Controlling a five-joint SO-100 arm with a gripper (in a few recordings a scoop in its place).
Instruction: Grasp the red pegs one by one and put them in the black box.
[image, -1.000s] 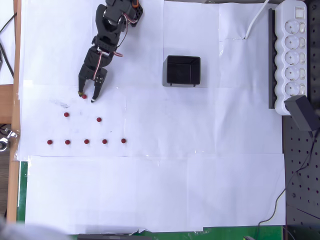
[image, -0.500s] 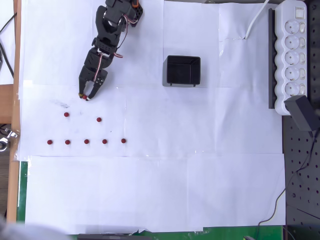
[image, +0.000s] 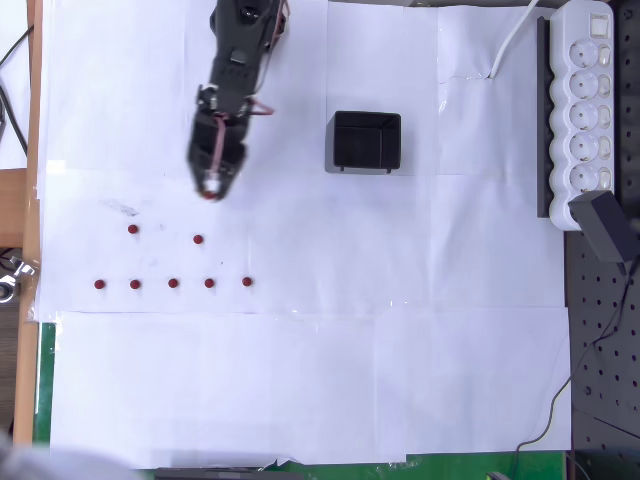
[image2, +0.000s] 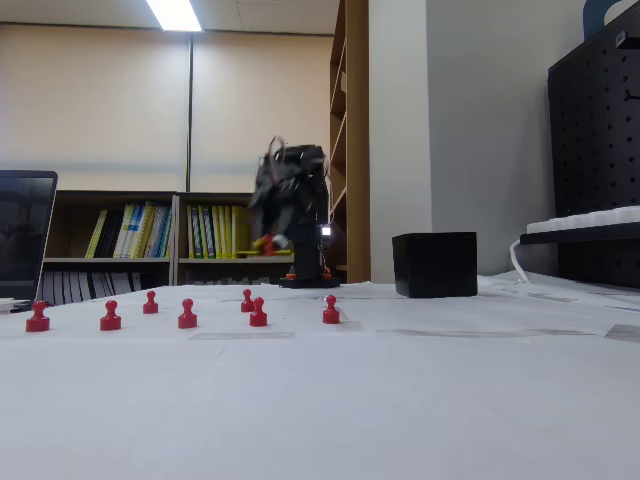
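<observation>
Several red pegs stand on the white paper: two in an upper row (image: 133, 229) (image: 198, 239) and several in a lower row (image: 173, 283), seen in the fixed view as small red pawns (image2: 187, 314). My black gripper (image: 210, 188) is lifted above the paper, up and to the right of them, and blurred by motion. In the fixed view the gripper (image2: 266, 243) hangs above the table, shut on a red peg. The black box (image: 367, 141) (image2: 434, 264) stands open-topped to the gripper's right, apart from it.
A white power strip (image: 585, 100) with a black adapter (image: 605, 225) lies along the right edge, beside a black pegboard. An open laptop (image2: 25, 235) stands at the left in the fixed view. The table's wooden edge (image: 33, 200) runs down the left side.
The gripper closed on the peg at the top of the group, then lifted and swung right toward the box. That peg's spot on the paper is now bare.
</observation>
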